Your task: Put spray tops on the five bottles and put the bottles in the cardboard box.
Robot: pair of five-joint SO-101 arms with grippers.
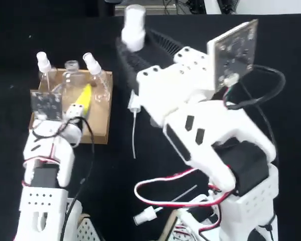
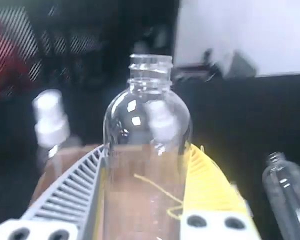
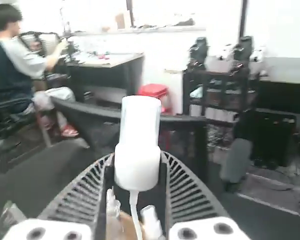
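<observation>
Clamping an uncapped bottle [image 2: 149, 90] at the cardboard box [image 1: 103, 120] is the left end effector [image 2: 147, 165]; the right end effector [image 3: 137, 165] is closed on a spray top [image 3: 138, 135].

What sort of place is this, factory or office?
Likely a robotics lab or workshop: white robot arms on a black table, a cluttered dark desk, and a black shelf rack of equipment behind.

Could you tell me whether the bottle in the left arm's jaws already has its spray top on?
No, the bottle held there shows a bare, open threaded neck with nothing screwed onto it.
</observation>
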